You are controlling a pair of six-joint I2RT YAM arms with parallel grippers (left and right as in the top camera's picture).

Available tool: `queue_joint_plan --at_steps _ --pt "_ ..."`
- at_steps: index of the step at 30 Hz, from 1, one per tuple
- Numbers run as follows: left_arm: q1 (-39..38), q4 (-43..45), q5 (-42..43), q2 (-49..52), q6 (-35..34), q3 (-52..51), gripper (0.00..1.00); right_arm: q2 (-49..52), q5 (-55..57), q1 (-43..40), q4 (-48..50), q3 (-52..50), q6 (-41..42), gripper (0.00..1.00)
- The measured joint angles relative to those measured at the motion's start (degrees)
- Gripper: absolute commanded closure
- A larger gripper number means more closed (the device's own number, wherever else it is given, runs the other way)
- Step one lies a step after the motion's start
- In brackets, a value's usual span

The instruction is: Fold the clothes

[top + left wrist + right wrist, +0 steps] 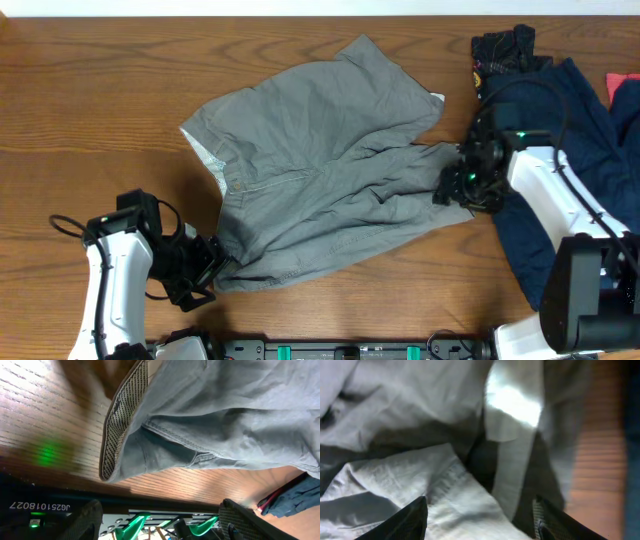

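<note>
Near edge, left side: left gripper (208, 268) hovers at the near-left corner of the shorts (320, 190), at the waistband end. In the left wrist view its fingers (87, 517) stand wide apart. The waistband corner and its dotted pale lining (122, 415) lie just beyond the tips, not between them. No grasp here.

Mid table: the shorts lie spread and creased on the wooden table (90, 110), roughly centred. The waistband is toward the left and the legs run to the right and far side.

Right side: right gripper (452, 188) is at the right edge of the shorts, where a leg hem ends. The right wrist view is blurred, but its fingers (412, 517) read as parted, with pale cloth folds close ahead. Nothing looks pinched.

Step, judged: the start of a fold, with both arms placed at opposite ends for pick-up. Next move needs each gripper to drop onto its edge, close on the cloth, then lift together and carry one half over the other.

Far right: a dark blue garment (580, 150) sits under the right arm, a dark patched one (505, 50) beyond it, and a red scrap (622, 90) at the frame edge.

Count: one pair of shorts, two grippers, two dark garments, one red item.
</note>
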Motion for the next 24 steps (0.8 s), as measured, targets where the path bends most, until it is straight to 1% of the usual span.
queue_joint_plan --at_steps 1,3,5,6,7,8,10,15,16,17,18,19,20,21,24 --pt "0.0 0.2 0.0 0.0 -0.2 -0.3 0.24 0.0 0.1 0.6 0.3 -0.4 0.6 0.41" --pt "0.0 1.0 0.0 0.0 -0.5 -1.0 0.24 0.0 0.5 1.4 0.8 -1.3 1.8 0.54" --pt "0.0 1.6 0.0 0.0 -0.8 -1.9 0.24 0.0 1.6 1.7 1.2 -2.1 3.7 0.71" --pt "0.0 1.9 -0.1 0.0 -1.1 -2.4 0.24 0.0 2.2 1.9 1.5 -2.5 4.6 0.82" --pt "0.0 2.1 -0.1 0.0 -1.2 -2.9 0.24 0.0 2.9 1.9 1.6 -2.8 5.6 0.89" --pt "0.0 2.3 -0.1 0.0 -1.5 -3.8 0.24 0.0 3.5 2.0 1.7 -3.1 6.6 0.94" --pt "0.0 2.8 -0.1 0.0 -2.2 -5.4 0.24 0.0 4.6 2.0 1.7 -3.6 8.2 0.99" --pt "0.0 9.4 -0.2 0.0 -4.4 -9.8 0.25 0.0 5.9 2.0 1.1 -4.2 11.6 0.99" --pt "0.0 12.0 -0.2 0.0 -4.9 -10.8 0.31 0.0 6.2 2.0 0.7 -4.3 12.6 0.99" --pt "0.0 13.0 -0.2 0.0 -5.0 -11.2 0.44 0.0 6.4 2.0 0.4 -4.3 13.2 0.99" --pt "0.0 14.7 -0.2 0.0 -5.4 -11.8 0.64 0.0 6.8 2.0 0.1 -4.3 13.9 0.99" --pt "0.0 16.2 -0.2 0.0 -5.8 -12.3 0.74 0.0 7.1 2.0 -0.5 -4.3 14.7 0.99" --pt "0.0 17.2 -0.2 0.0 -6.1 -12.6 0.81 0.0 7.4 2.0 -1.2 -4.3 15.6 0.99" --pt "0.0 18.1 -0.1 0.0 -6.0 -12.8 0.93 0.0 7.7 2.0 -1.8 -4.3 16.5 0.99" --pt "0.0 20.2 -0.2 0.0 -6.2 -12.9 0.94 0.0 8.1 1.9 -3.1 -4.4 18.1 0.99"
